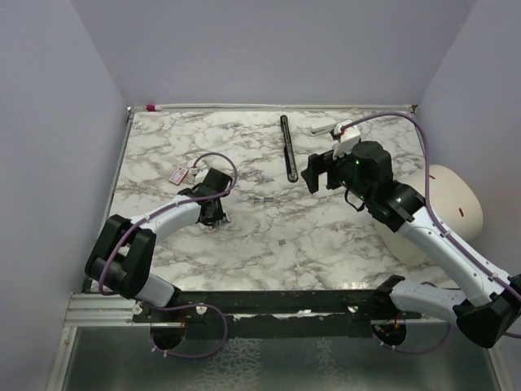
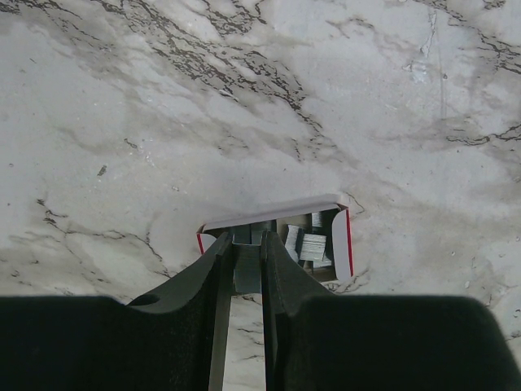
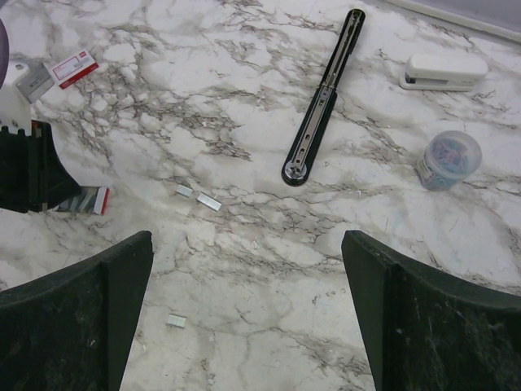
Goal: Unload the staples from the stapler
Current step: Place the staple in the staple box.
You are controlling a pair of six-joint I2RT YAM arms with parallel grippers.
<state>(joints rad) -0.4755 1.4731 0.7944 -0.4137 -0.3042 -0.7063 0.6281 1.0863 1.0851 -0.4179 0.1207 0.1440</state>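
left gripper [image 2: 248, 246] pinches grey staples in the red-edged white staple box while right gripper [image 3: 244, 269] gapes wide.

In the top view you have open marble across the centre and lower middle, with only small staples [image 1: 262, 199] scattered there. The long black bar [image 1: 286, 147] blocks the upper centre, and a white desk stapler [image 3: 444, 71] and small tub [image 3: 448, 159] lie upper right. At middle left, the left gripper [image 2: 248, 243], clamped on staples in a small box, bars passage, and a red-and-white box [image 1: 177, 173] lies just up-left of it.
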